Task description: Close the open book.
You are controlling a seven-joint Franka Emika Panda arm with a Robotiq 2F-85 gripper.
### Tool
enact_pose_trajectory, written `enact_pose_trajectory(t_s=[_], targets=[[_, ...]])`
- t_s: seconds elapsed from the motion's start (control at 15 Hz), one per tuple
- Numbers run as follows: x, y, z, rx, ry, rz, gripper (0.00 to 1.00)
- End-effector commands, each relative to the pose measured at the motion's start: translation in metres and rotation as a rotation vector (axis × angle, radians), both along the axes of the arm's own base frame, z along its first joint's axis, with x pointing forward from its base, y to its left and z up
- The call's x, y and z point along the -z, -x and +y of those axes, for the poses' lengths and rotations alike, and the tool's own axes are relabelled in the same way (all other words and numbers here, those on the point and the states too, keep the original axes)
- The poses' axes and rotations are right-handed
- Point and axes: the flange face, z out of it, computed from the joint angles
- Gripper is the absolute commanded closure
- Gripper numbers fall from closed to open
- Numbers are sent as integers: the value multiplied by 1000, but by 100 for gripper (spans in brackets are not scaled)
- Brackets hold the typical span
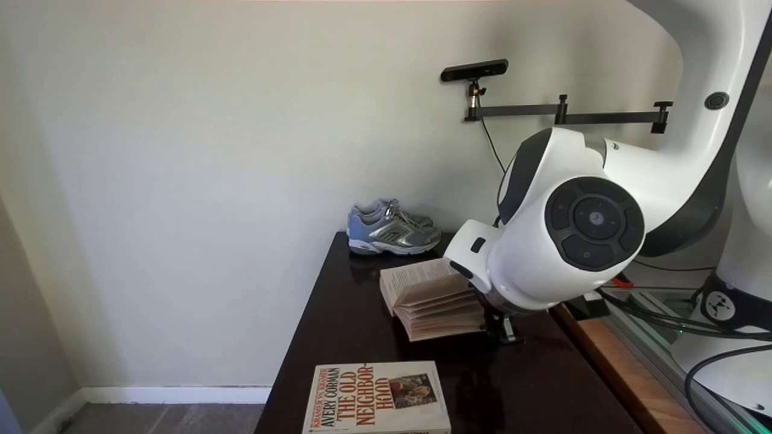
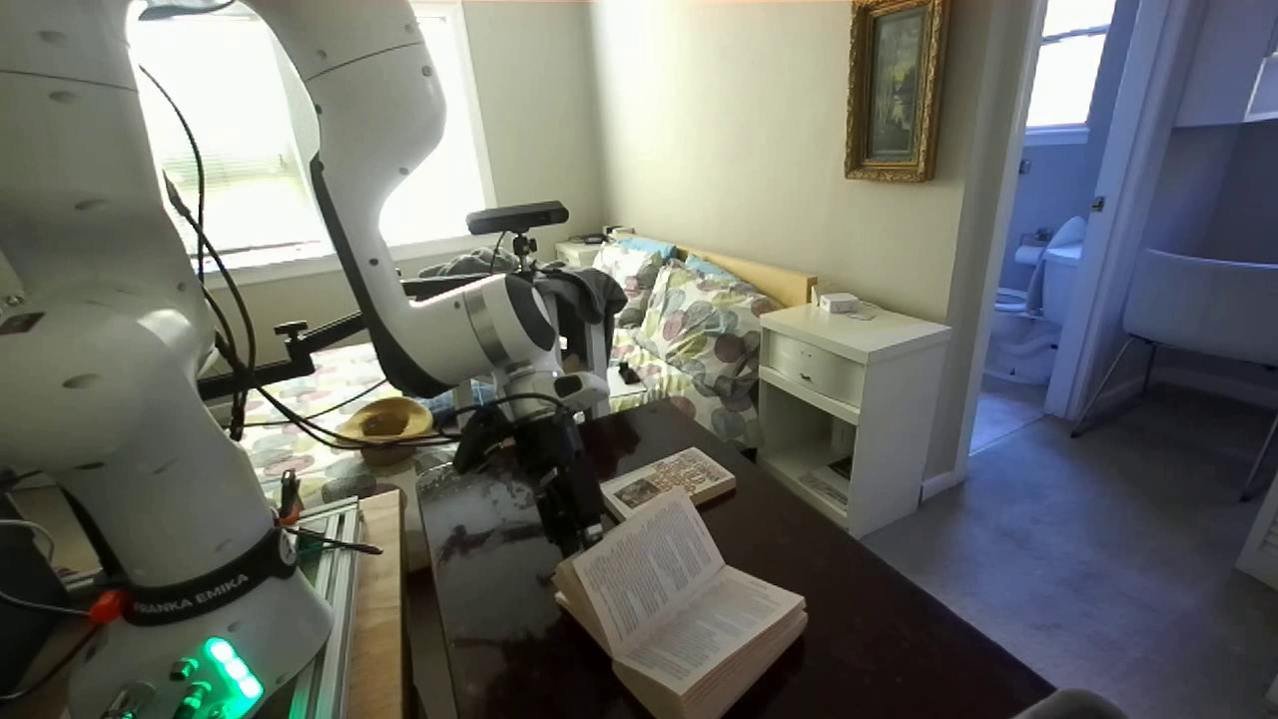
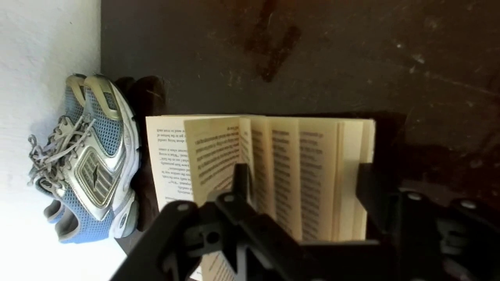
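Currently, the open book [image 2: 689,599] lies spread on the dark bench [image 1: 350,325], its cream pages facing upward. In an exterior view, its page block on the side toward the end effector [image 3: 304,179] tilts up, while the facing page lies flatter; in the wrist view, several leaves on that side stand fanned. The end effector is low beside the open book, and its fingers [image 3: 241,181] are wide apart: in the wrist view, 1 finger overlaps the fanned leaves and the other sits at the open book's outer edge, with part of the pages showing between them. Whether either finger touches paper cannot be told. The arm [image 1: 663,175] hides a corner of the open book in an exterior view. Near the open book sit 2 blue-and-silver shoes [image 1: 393,232], on the side away from the closed book [image 1: 377,398]. The latter, cream with "THE OLD NEIGHBORHOOD" in red lettering, lies flat and apart from the open book, which is between it and the shoes. Well apart from the open book, past the bench, stand a white nightstand [image 2: 904,419] and a bed [image 2: 789,283] with patterned pillows.
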Motion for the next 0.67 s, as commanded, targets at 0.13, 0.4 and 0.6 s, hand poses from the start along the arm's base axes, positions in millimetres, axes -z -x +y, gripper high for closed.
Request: enact_pose_trajectory(t_s=[0.13,0.4,0.6], targets=[[8,-5,2,-31,38,7,72],[5,-6,1,-22,52,2,62],[-4,-7,-2,-10,77,-16,45]])
